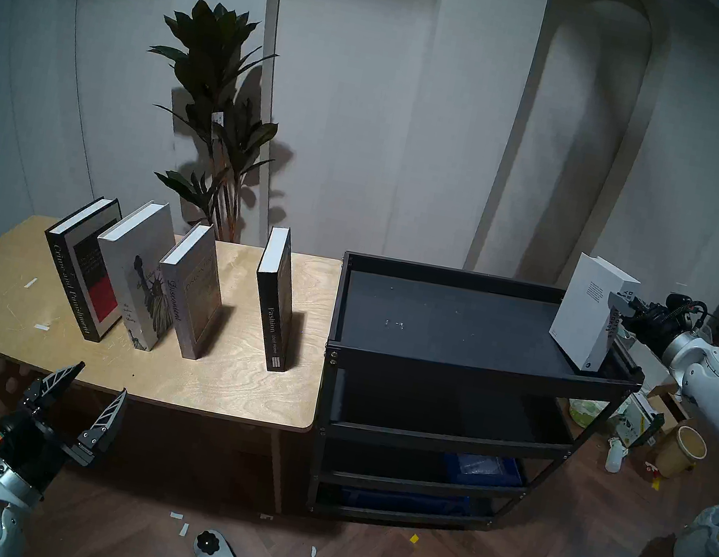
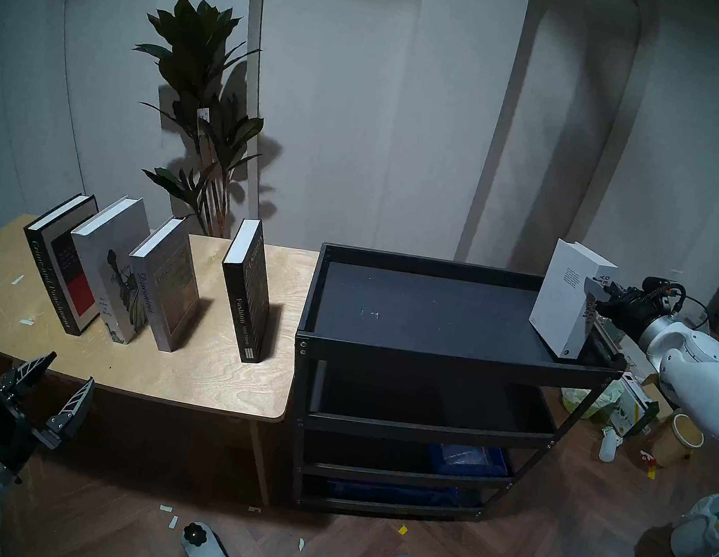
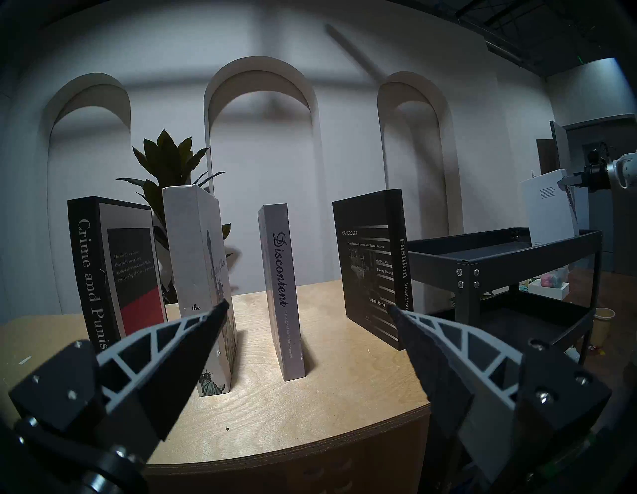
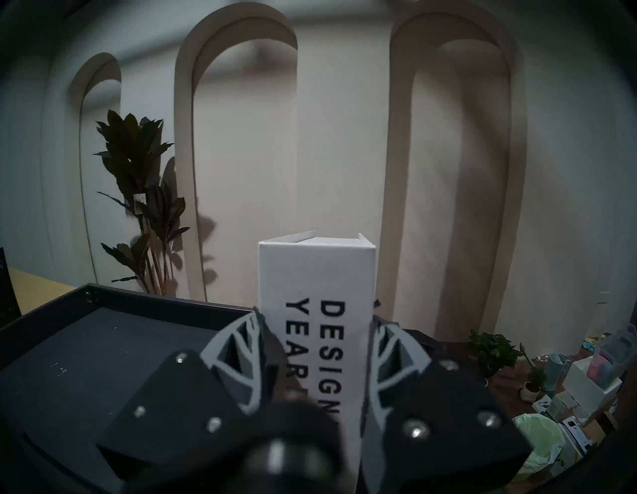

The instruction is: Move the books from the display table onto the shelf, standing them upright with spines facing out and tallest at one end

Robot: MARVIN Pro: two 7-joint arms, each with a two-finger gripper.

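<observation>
Five books in all: four on the display table (image 1: 205,382), one on the shelf (image 1: 465,371). The four on the table stand upright in a row, spines toward the front edge. From the left end they run: the black "Crime and Punishment" (image 1: 81,269), the white Statue of Liberty book (image 1: 142,280) just beside it, the grey "Discontent" (image 1: 192,294) next along, and the black "Fashion" (image 1: 274,303) standing apart, nearer the table's right edge. The fifth, the white "Design Hotels Yearbook" (image 1: 590,316), is upright at the right end of the shelf's top tier, its spine turned toward the right side rim. The right gripper (image 1: 618,312) comes in level from that side and is clamped on the white book, one finger on each cover with the spine between them, as the right wrist view shows. Whether the book's foot rests on the tier I cannot tell. The left gripper (image 1: 99,385) hovers in front of the table's front edge, higher than the top, near its left end, with jaws spread wide and nothing in them. One potted plant (image 1: 218,117) stands behind the table's back edge.
</observation>
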